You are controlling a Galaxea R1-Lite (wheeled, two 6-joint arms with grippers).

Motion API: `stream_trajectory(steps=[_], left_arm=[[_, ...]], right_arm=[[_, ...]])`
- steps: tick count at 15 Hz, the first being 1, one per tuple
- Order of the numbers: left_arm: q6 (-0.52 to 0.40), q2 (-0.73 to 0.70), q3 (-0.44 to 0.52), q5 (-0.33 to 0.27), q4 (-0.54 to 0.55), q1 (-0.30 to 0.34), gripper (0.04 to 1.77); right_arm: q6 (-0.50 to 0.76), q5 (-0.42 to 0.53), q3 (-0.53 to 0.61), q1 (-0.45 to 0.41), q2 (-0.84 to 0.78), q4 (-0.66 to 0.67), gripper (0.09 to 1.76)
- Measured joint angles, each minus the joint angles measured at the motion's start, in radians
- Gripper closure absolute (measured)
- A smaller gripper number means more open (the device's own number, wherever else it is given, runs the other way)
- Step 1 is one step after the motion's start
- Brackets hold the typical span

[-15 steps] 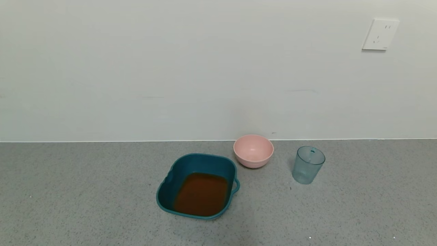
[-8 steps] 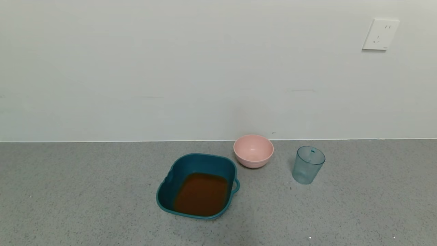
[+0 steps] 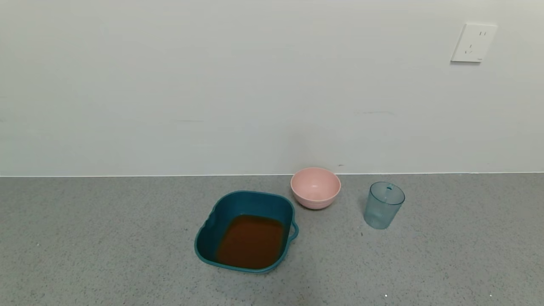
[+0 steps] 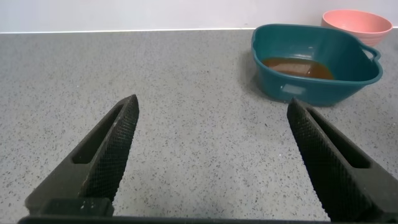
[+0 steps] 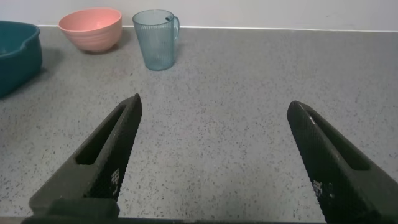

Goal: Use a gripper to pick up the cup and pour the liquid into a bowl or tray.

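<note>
The pale blue ribbed cup (image 3: 383,205) stands upright and empty on the grey counter, right of the pink bowl; it also shows in the right wrist view (image 5: 156,39). The dark teal basin (image 3: 246,199) holds reddish-brown liquid (image 3: 251,241); both show in the left wrist view, basin (image 4: 323,87) and liquid (image 4: 297,67). My left gripper (image 4: 212,102) is open and empty, well above bare counter short of the basin. My right gripper (image 5: 214,99) is open and empty, well short of the cup. Neither arm shows in the head view.
A round pink bowl (image 3: 315,187) sits by the wall between basin and cup. The wall runs along the counter's back edge, with a white socket (image 3: 473,42) high on the right. The grey speckled counter (image 3: 106,238) stretches left and right.
</note>
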State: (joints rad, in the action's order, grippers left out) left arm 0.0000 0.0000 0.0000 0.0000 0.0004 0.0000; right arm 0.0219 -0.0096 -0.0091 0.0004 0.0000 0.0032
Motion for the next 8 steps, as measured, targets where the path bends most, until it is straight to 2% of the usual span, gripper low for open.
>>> stream_trajectory(steps=[8], left_arm=[[0.000,0.000,0.000,0.000,0.000,0.000,0.09]], right_arm=[[-0.005,0.003,0.009,0.000,0.000,-0.012,0.15]])
